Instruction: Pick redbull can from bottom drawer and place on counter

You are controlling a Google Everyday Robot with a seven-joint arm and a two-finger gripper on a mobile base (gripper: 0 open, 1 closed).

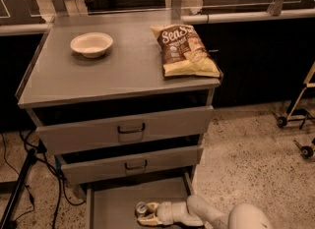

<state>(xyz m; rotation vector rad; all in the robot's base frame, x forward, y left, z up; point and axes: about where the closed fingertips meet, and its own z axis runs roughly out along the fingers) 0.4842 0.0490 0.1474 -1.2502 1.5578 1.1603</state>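
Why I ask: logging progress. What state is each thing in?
Bottom drawer: pulled open.
Hand: low inside that drawer, at the can.
Can: in the drawer, at the hand's tip.
Bowl: upright, empty, on the counter.
Chip bag: lying flat on the counter.

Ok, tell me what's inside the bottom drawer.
The redbull can is in the bottom drawer, the claw right at it. The drawer's back is hidden under the drawer above.

Three drawers, one bowl, one chip bag, one can, one claw in bottom drawer
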